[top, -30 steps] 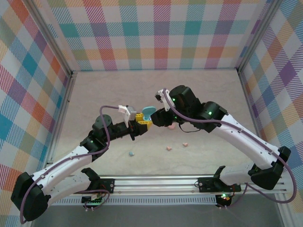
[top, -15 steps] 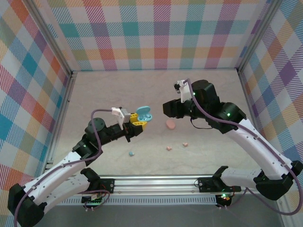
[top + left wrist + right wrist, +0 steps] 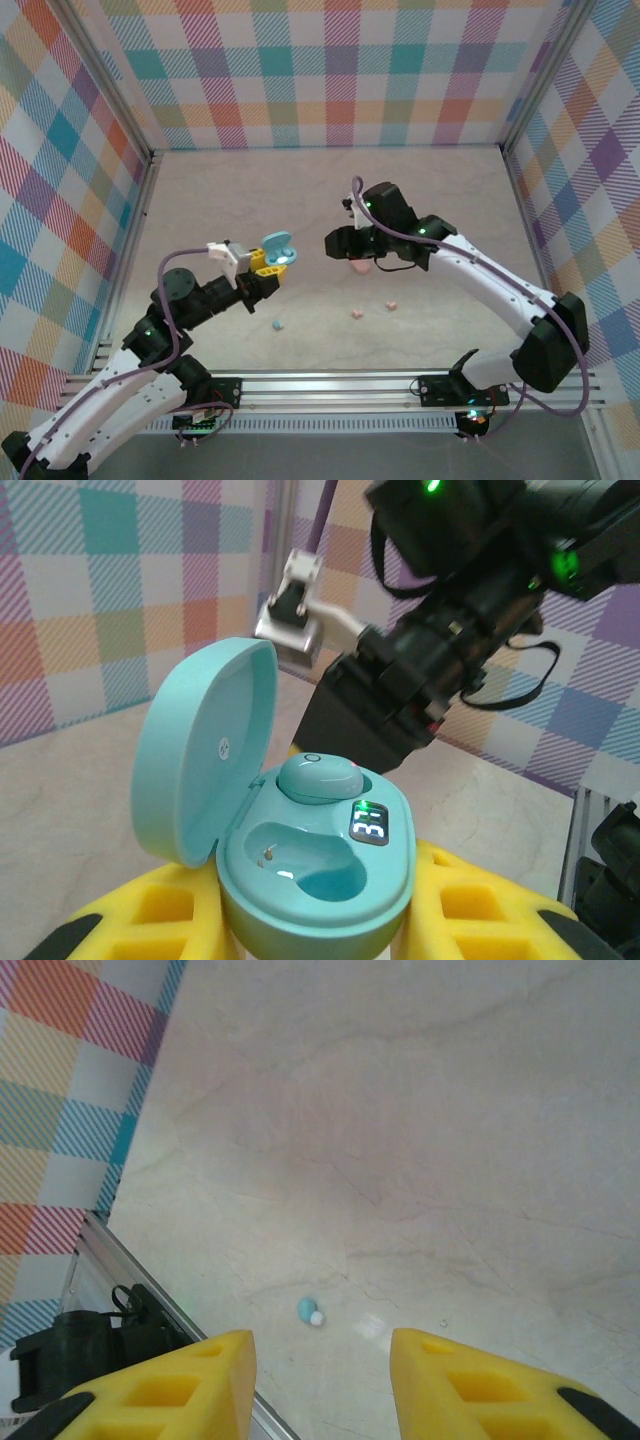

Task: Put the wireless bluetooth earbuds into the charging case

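The light blue charging case (image 3: 320, 880) stands open in my left gripper (image 3: 322, 905), whose yellow fingers (image 3: 485, 910) are shut on its base. Its lid (image 3: 200, 750) tips back to the left. One blue earbud (image 3: 318, 778) sits in the far slot, and the near slot (image 3: 300, 865) is empty. From above, the case (image 3: 277, 248) is held left of centre by the left gripper (image 3: 263, 264). My right gripper (image 3: 335, 245) hovers close to its right, open and holding nothing (image 3: 320, 1350). A loose blue earbud (image 3: 308, 1310) lies on the table below it (image 3: 279, 325). Two pink earbuds (image 3: 356, 313) (image 3: 392, 305) lie further right.
A closed pink case (image 3: 360, 266) lies on the table, partly under the right arm. The metal rail (image 3: 340, 385) runs along the near edge, and a corner of it (image 3: 150, 1290) is far to the left of the blue earbud. Plaid walls (image 3: 320, 70) close in three sides.
The left arm has drawn back to the left and toward the near edge with the open case. The right arm swung away to the right, then came back lower, next to the case.
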`<action>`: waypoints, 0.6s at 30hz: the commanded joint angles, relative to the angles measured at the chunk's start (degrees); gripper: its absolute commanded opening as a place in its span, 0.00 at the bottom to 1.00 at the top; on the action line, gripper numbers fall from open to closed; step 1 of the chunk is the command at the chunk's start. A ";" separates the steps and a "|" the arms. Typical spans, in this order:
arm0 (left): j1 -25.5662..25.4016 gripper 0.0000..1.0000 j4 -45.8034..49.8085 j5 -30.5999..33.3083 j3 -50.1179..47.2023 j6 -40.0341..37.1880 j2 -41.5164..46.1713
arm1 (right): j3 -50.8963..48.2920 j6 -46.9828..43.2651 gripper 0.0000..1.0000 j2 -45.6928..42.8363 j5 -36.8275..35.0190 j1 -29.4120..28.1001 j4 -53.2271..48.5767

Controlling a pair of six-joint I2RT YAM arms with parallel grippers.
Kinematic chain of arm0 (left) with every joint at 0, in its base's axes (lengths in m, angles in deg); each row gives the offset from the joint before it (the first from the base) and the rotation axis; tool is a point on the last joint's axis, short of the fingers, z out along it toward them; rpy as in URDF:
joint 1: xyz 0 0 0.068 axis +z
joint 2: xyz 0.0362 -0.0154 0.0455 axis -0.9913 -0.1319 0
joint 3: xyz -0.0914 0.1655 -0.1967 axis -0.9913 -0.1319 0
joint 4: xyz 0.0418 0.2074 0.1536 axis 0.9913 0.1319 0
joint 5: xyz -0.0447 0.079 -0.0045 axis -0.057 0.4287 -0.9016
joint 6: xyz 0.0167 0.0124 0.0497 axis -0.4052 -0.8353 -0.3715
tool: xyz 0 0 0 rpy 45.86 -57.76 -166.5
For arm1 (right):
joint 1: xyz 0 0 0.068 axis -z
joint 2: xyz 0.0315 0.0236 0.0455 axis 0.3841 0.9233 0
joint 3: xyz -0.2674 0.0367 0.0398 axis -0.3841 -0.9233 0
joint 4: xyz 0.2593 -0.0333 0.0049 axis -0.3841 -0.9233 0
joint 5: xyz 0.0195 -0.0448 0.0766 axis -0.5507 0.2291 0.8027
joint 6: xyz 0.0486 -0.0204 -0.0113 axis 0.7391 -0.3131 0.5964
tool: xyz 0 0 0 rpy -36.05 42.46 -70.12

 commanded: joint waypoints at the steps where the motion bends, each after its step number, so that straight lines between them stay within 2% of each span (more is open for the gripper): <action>1: -0.53 0.24 4.54 3.09 -1.33 -0.06 2.78 | 0.35 1.63 0.40 3.81 4.24 0.13 4.18; 4: -0.55 0.24 7.54 4.20 -1.88 0.31 5.40 | 2.70 1.79 0.39 8.48 7.05 0.07 3.46; 10: -0.55 0.24 9.37 7.23 -4.97 1.56 12.17 | 5.86 2.05 0.37 17.22 7.84 -0.69 3.13; 18: -0.55 0.24 15.13 8.29 -4.32 0.62 15.83 | 12.47 2.79 0.37 27.90 6.90 -6.31 2.58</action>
